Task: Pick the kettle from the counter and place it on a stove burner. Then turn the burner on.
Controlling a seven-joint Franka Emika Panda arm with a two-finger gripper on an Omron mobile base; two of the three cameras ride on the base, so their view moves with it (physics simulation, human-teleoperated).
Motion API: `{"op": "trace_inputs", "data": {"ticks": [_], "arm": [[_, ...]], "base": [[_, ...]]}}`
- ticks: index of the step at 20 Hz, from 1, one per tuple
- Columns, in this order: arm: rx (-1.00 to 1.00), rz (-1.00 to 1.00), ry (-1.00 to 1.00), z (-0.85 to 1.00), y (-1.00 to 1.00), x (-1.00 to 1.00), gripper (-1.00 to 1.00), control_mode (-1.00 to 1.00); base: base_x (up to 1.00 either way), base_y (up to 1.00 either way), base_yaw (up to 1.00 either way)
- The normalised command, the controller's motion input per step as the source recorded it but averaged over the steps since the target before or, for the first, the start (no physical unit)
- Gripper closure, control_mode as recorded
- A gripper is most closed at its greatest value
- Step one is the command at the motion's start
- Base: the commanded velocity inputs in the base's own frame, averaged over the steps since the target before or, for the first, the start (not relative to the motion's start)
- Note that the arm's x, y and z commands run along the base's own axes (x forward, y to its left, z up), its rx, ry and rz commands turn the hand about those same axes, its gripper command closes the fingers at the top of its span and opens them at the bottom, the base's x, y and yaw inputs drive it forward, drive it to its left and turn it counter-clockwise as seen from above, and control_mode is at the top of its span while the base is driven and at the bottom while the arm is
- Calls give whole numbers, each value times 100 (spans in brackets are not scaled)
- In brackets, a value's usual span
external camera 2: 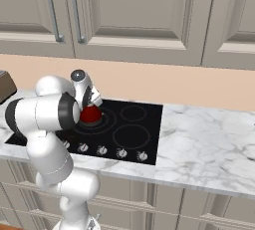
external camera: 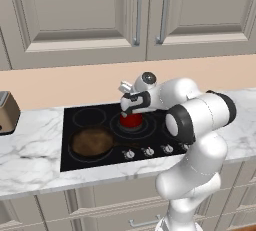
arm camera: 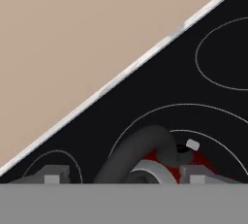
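- Kettle [external camera: 132, 120]: I see a red body, a black arched handle [arm camera: 140, 152] and a grey lid top [arm camera: 151, 175].
- Stove burner [arm camera: 145, 121]: two thin grey rings on the black glass cooktop [external camera: 100, 115].
- Table [external camera 2: 204, 134]: white marble, grey veins.
- Frying pan [external camera: 91, 142]: brown.
- Wall [external camera 2: 174, 82]: plain peach-tan.
- Cabinets [external camera: 75, 20]: grey-beige, with silver handles [external camera: 137, 15].
- Knobs [external camera 2: 102, 150]: silver-grey.

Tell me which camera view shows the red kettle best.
The left base view: the kettle sits on the double-ring stove burner, red body clear below the gripper. The right base view shows it partly behind the arm; the hand view catches just its handle and lid.
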Motion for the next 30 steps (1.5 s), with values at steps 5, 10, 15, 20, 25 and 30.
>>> {"op": "trace_inputs", "data": {"ticks": [5,10,15,20,25,30], "arm": [[0,0,0,0,0,0,-100,-100],[0,0,0,0,0,-2,-100,-100],[0,0,-3,0,0,-16,-100,-100],[0,1,-7,0,0,-28,-100,-100],[0,2,-18,11,-4,-31,-100,-100],[0,4,-16,32,-6,-29,-100,-100]], "base": [[0,0,0],[0,0,0],[0,0,0],[0,0,0],[0,0,0],[0,0,0]]}}
